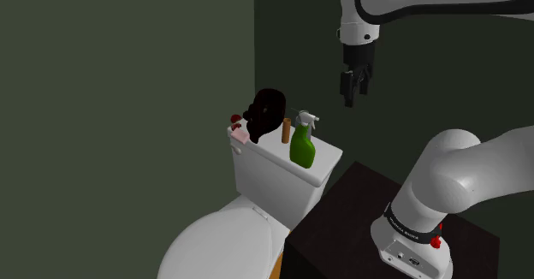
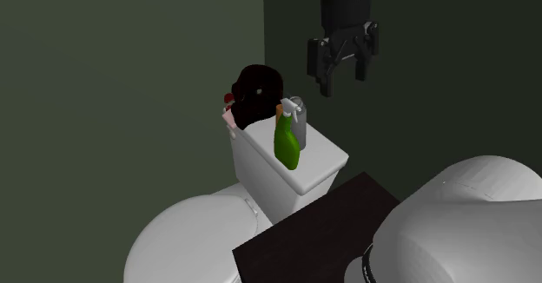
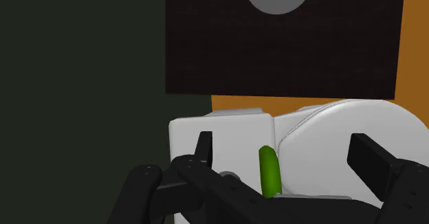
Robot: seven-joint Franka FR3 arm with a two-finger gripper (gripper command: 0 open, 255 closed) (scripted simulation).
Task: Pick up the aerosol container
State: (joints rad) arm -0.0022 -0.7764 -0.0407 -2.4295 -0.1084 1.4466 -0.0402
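On the white toilet tank lid (image 1: 321,168) stand a slim orange-brown cylinder (image 1: 286,131) and a grey can, which I take for the aerosol container, right beside a green spray bottle (image 1: 302,145) with a pale trigger head. From the second exterior view the green bottle (image 2: 287,141) covers the cylinder except for its orange top (image 2: 280,109). My black gripper (image 1: 353,93) hangs open in the air, above the tank and off toward the shoulder view's right, holding nothing. The wrist view has the gripper (image 3: 289,154) with fingers wide apart over the tank lid (image 3: 220,130) and the green bottle (image 3: 269,171).
A dark rounded object (image 1: 267,113) and a small red and pink item (image 1: 238,130) sit at the tank's far end. The closed toilet seat (image 1: 214,243) lies below. A dark green wall corner stands right behind the tank. My dark stand top (image 1: 342,226) adjoins the toilet.
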